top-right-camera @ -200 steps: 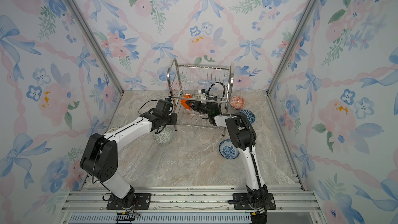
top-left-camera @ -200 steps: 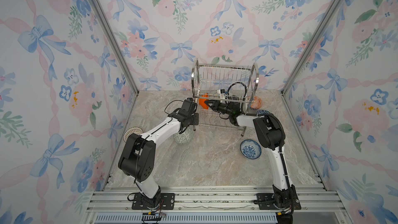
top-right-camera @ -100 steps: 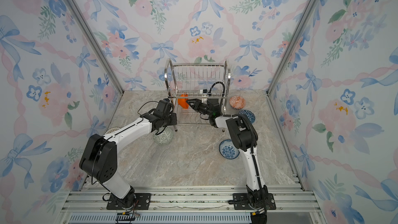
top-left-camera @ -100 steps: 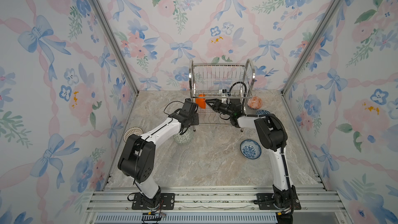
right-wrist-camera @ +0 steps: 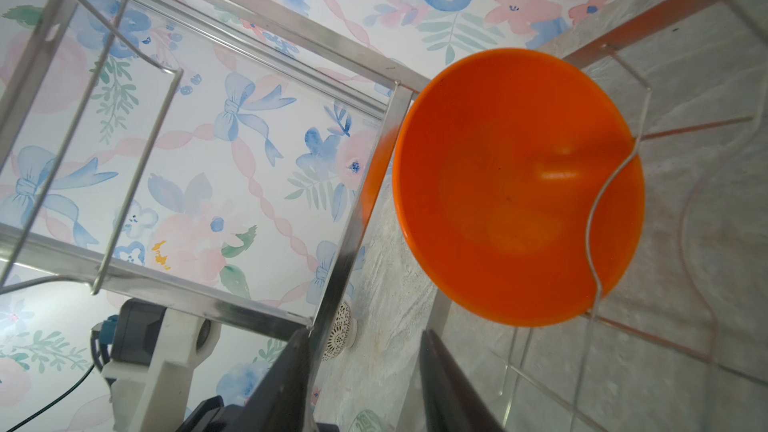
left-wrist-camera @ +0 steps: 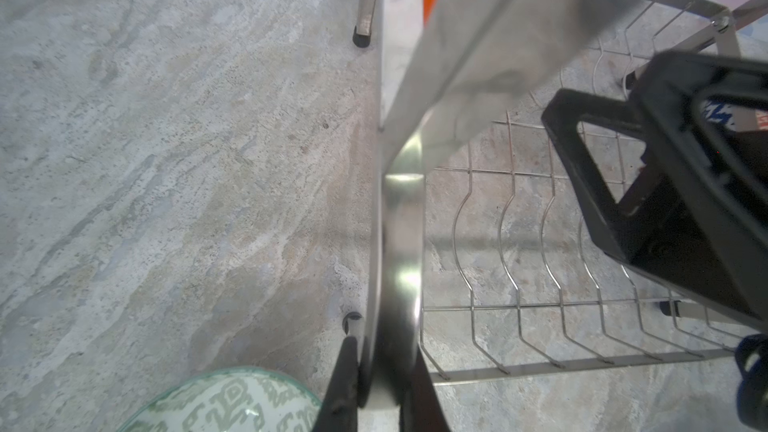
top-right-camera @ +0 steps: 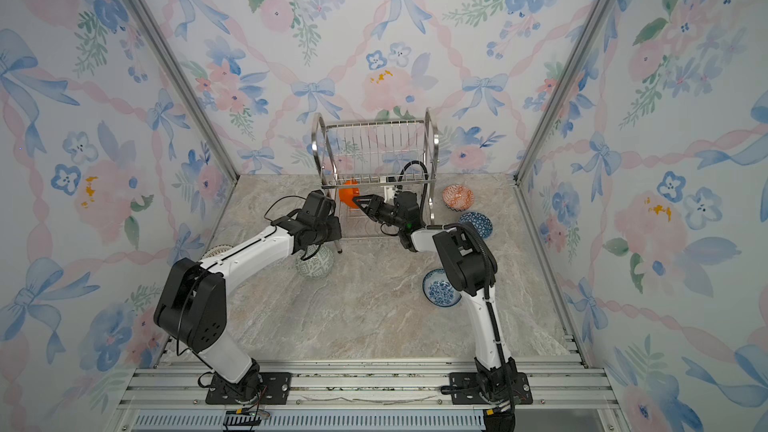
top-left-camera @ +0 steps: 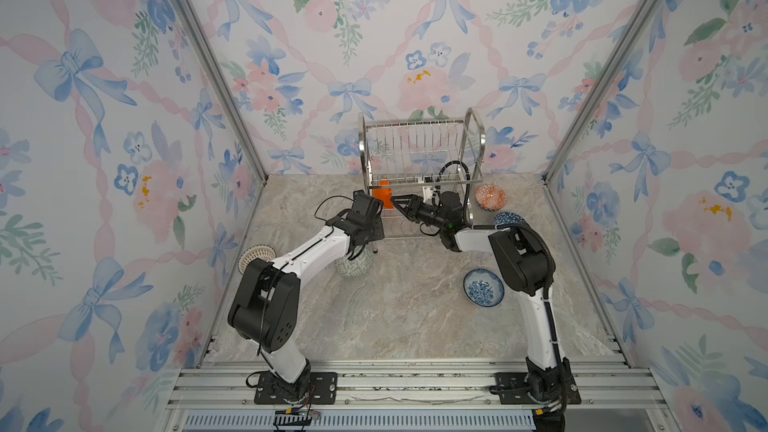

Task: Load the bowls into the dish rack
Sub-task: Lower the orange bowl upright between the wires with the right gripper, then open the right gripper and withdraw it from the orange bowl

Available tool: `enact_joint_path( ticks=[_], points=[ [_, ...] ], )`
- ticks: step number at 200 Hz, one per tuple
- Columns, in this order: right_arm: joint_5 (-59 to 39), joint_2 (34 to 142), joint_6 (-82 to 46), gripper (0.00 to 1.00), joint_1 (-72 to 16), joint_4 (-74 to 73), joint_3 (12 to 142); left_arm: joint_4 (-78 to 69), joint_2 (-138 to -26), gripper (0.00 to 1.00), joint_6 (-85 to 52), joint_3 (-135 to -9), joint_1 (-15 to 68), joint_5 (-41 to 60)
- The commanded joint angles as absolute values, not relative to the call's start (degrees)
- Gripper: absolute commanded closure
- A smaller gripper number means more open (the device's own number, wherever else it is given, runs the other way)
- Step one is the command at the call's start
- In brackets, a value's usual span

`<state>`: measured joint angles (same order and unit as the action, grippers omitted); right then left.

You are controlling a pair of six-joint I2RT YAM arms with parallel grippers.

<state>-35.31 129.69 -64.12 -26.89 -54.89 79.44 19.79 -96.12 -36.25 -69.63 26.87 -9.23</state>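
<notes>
The orange bowl (right-wrist-camera: 519, 184) stood on its edge in the lower shelf of the dish rack (top-left-camera: 419, 147), at one end of it. Its hollow side was turned toward the right pincer (right-wrist-camera: 365, 338), and one bent wire of the shelf crossed in front of it. The bowl was just ahead of this pincer's fingertips, near them but not touching. The right pincer reached in under the upper shelf; its jaws stood partly open and had hold of nothing (between them only the rack's frame and the table (top-left-camera: 395, 317) were seen).

The left pincer (left-wrist-camera: 384, 351) was closed on the flat steel side frame of the rack, one finger on each face of the band, at the same end where the orange bowl stood. Just beside this pincer, on the table, lay the green-white bowl (top-left-camera: 353, 265). The white lattice bowl (top-left-camera: 255, 255) was farther left, near the left arm's elbow.

Behind the right pincer's wrist, outside the other end of the rack, lay the orange-red-white bowl (top-left-camera: 491, 197) and the dark-blue bowl (top-left-camera: 509, 218), near each other. The blue-white floral bowl (top-left-camera: 483, 288) lay well apart from both pincers — beside the right arm's elbow.
</notes>
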Motion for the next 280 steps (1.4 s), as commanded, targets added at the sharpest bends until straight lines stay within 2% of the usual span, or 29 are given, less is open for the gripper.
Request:
enact_joint_path(
  ticks=[1,234,247,263,280],
  points=[
    [-34.59,125.66,-64.48,0.54,-27.29,-58.45,77.81,24.87,-98.94,1.0,-45.35,-70.1,26.28,-7.27],
    [-39.2,114.72,-61.49,0.44,-23.45,-53.87,64.48,25.22,-104.07,1.0,-42.35,-78.12,23.82,-6.59],
    [-39.21,113.48,-59.8,0.39,-23.01,-51.61,63.94,25.24,-104.12,1.0,-41.87,-78.31,23.82,-6.6],
    [-39.2,111.44,-55.28,0.23,-22.9,-46.34,63.48,25.39,-103.9,1.0,-40.94,-78.1,23.83,-6.92],
    [-38.65,108.94,-48.68,0.17,-23.24,-38.74,63.37,25.48,-103.71,1.0,-39.97,-77.62,23.83,-7.24]
  ],
)
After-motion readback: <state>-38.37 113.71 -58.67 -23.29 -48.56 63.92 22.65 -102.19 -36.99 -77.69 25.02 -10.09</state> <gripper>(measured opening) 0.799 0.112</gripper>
